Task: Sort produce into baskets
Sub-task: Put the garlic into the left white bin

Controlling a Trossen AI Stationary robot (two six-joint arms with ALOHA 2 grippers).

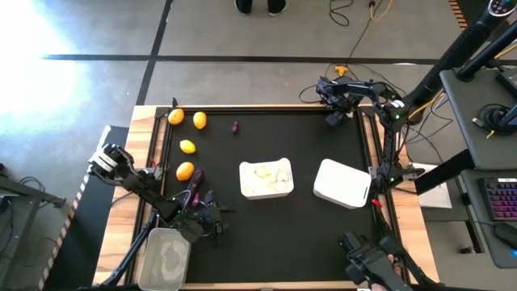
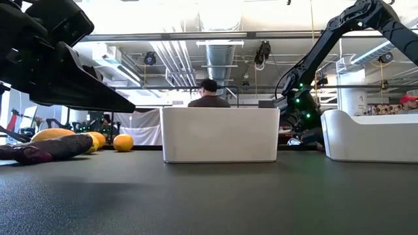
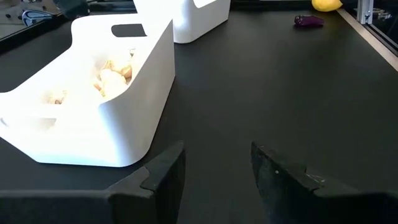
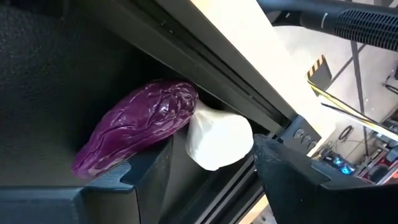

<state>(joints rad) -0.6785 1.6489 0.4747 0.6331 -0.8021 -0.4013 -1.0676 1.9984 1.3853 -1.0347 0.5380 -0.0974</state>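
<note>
While the left pincer hangs low over the black table, its two fingers stand apart with nothing between them. Just ahead of it and a little to one side sits a white tray with pale garlic bulbs lying inside. A second white tray stands farther on in the same direction, beyond the first. Close beside this pincer, on its far-edge side, lies a long purple vegetable, with an orange touching or nearly touching it. Two more oranges and a lemon lie farther off the same way, toward the table's far left corner. A small purple piece lies well apart from the pincer, near the far edge. Behind the pincer, next to its arm, is the clear tub.

The right pincer is at the far right corner of the table, also spread wide. A wrinkled purple vegetable and a white garlic bulb lie touching each other against the table's raised edge. The bulb is just beyond the gap between the fingertips, the purple one just beyond one fingertip. I cannot tell whether either finger touches them.

A person shows in the room behind the table.
</note>
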